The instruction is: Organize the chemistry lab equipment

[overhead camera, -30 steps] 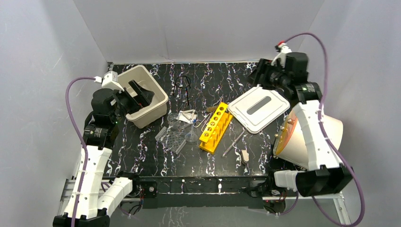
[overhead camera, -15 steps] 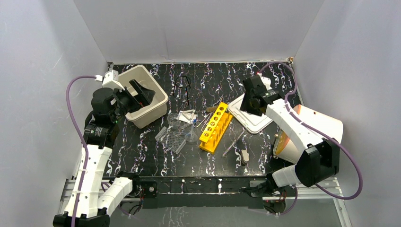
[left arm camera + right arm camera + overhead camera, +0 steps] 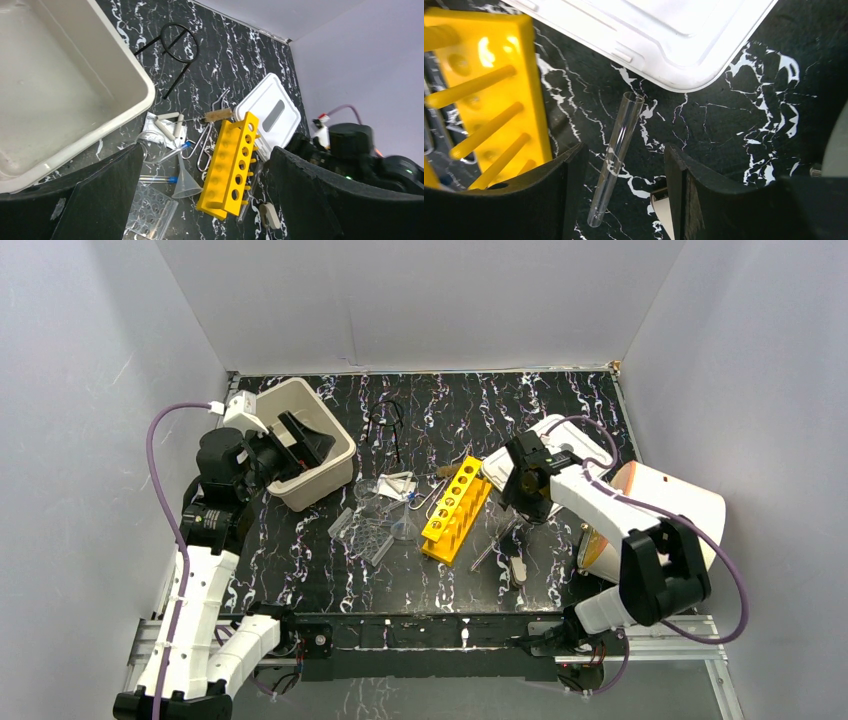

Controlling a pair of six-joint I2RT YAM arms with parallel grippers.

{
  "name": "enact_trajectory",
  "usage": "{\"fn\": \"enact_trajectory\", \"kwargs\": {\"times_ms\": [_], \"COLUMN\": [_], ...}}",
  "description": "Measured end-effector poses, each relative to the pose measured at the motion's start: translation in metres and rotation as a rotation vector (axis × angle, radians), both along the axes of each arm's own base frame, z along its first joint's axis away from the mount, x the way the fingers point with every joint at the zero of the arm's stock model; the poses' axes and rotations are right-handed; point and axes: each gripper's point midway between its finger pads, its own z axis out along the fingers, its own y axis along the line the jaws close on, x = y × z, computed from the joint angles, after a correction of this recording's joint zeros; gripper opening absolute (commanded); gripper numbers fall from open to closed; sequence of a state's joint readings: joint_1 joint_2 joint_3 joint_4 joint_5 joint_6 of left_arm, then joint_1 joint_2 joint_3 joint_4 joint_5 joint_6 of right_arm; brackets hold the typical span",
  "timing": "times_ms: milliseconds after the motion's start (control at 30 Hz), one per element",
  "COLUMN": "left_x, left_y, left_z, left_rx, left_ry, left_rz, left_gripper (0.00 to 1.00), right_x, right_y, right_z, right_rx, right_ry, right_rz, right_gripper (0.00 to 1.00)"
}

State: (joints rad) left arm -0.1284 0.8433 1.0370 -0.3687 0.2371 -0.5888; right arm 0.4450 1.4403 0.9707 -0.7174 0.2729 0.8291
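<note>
The yellow six-hole tube rack (image 3: 456, 508) lies mid-table, also in the left wrist view (image 3: 230, 165) and the right wrist view (image 3: 484, 90). A clear test tube (image 3: 616, 155) lies just right of it. My right gripper (image 3: 624, 152) is open, low over the table, with one finger on each side of the tube; it also shows in the top view (image 3: 520, 512). Left of the rack lie a funnel (image 3: 186, 182), a clear ridged tray (image 3: 150, 215) and thin metal tools (image 3: 205, 142). A black wire loop (image 3: 175, 50) lies further back. My left gripper (image 3: 300, 435) is open and empty over the beige bin.
The beige bin (image 3: 300, 480) stands at the back left. Its white slotted lid (image 3: 265, 112) lies flat right of the rack, partly under my right arm. A big white cylinder with orange face (image 3: 660, 515) lies at the right edge. A small beige piece (image 3: 518, 568) lies near the tube.
My right arm swung down from the back right corner, forward and left, to the tube beside the rack. The left arm has barely moved.
</note>
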Motion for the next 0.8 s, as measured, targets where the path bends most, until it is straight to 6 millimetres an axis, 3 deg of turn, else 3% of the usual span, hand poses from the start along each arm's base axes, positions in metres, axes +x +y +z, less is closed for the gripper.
{"fn": "enact_trajectory", "kwargs": {"times_ms": [167, 433, 567, 800], "left_x": [-0.003, -0.007, -0.008, -0.010], "left_y": [-0.009, -0.015, -0.015, -0.018], "left_z": [0.005, 0.009, 0.010, 0.010], "left_rx": [-0.025, -0.043, -0.045, -0.049], "left_ry": [-0.012, -0.021, -0.024, -0.023], "left_rz": [-0.052, -0.086, -0.088, -0.105], "left_gripper": [0.98, 0.98, 0.98, 0.98], "right_x": [0.001, 0.009, 0.001, -0.004], "right_y": [0.008, 0.011, 0.005, 0.001], "right_z": [-0.026, -0.034, -0.043, -0.051], "right_rx": [0.006, 0.029, 0.011, 0.004], "right_ry": [0.070, 0.033, 0.052, 0.060], "right_rz": [0.000, -0.055, -0.085, -0.095], "right_gripper": [0.63, 0.57, 0.42, 0.41]}}
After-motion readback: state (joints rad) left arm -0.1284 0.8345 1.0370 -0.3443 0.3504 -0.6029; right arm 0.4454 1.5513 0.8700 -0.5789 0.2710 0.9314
